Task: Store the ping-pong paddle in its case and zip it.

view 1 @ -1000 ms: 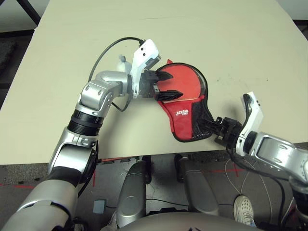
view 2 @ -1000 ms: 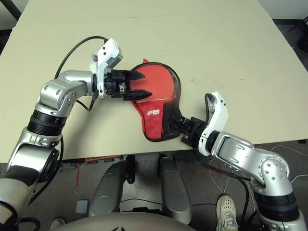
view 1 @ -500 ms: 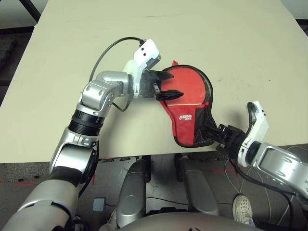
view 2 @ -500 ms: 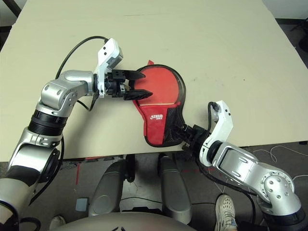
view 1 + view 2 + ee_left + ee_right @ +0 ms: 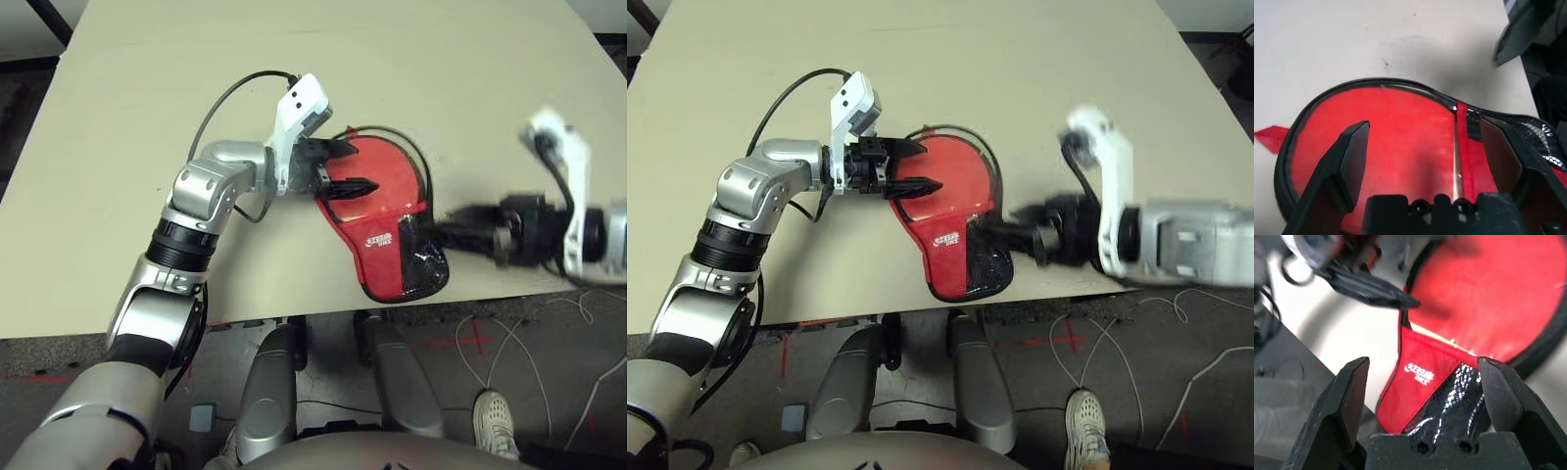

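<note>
1. Since the earlier frame, the right gripper [image 5: 453, 235] has been lifted away from the case [image 5: 384, 220], which has been turned a little.
2. One case is seen, lying near the tabletop's [image 5: 147, 117] near edge; its contents cannot be told.
3. A white logo patch [image 5: 379, 239] is seen; its writing cannot be read.
4. The left gripper [image 5: 345, 168] is spread wide over the case's round part.
5. The right gripper's fingers are spread wide, empty.

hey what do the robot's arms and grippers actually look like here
Both arms are silver metal with black joint rings. Each wrist carries a white camera housing; a black cable loops from the left one. The left gripper and the right gripper each have two black, tapering fingers on a black base.
</note>
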Available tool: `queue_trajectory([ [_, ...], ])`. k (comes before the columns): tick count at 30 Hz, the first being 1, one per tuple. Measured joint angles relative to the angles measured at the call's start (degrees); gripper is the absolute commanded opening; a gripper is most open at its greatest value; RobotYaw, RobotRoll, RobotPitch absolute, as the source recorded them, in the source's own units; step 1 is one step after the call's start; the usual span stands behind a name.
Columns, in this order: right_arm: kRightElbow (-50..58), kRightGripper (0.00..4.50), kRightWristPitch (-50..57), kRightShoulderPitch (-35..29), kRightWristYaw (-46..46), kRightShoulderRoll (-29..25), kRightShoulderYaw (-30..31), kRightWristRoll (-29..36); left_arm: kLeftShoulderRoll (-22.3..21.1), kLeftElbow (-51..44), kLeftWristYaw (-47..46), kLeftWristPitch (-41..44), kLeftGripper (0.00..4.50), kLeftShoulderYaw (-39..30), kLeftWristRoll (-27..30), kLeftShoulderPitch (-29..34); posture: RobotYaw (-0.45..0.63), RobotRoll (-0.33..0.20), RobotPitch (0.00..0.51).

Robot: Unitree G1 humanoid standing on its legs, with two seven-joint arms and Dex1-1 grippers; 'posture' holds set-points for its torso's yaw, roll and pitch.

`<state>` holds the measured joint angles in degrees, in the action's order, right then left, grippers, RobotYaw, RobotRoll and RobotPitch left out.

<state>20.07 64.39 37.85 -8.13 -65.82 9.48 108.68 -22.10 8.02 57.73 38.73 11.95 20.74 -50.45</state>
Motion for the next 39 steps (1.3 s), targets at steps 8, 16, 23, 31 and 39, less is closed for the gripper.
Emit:
queue_trajectory([
  [8,0.81,4.48,5.26,4.3,2.91,7.55,4.99,-13.73,-0.96,1.49,-0.03,-0.93,4.5,-0.69,-0.56,-1.1,-0.07,0.0,0.28],
  [16,7.24,4.48,5.99,6.89,18.17,12.12,11.4,-39.65,-4.28,4.31,-0.23,-5.04,4.5,-2.73,-2.53,-3.18,-0.07,0.0,0.284],
  [23,7.91,4.48,4.16,6.04,27.77,13.42,15.09,-55.27,-8.46,7.96,-0.3,-8.68,4.5,-3.99,-5.27,-3.34,-0.06,0.0,0.285],
  [31,6.5,4.48,1.83,5.73,35.0,15.93,16.34,-67.04,-9.81,13.35,-2.97,-11.23,4.5,-4.17,-9.34,-3.3,-0.05,0.0,0.284],
  [39,6.45,4.48,1.85,4.28,39.08,17.66,15.29,-72.73,-6.65,16.33,-10.57,-15.26,4.5,-10.17,-9.17,-5.79,-0.04,0.0,0.293],
])
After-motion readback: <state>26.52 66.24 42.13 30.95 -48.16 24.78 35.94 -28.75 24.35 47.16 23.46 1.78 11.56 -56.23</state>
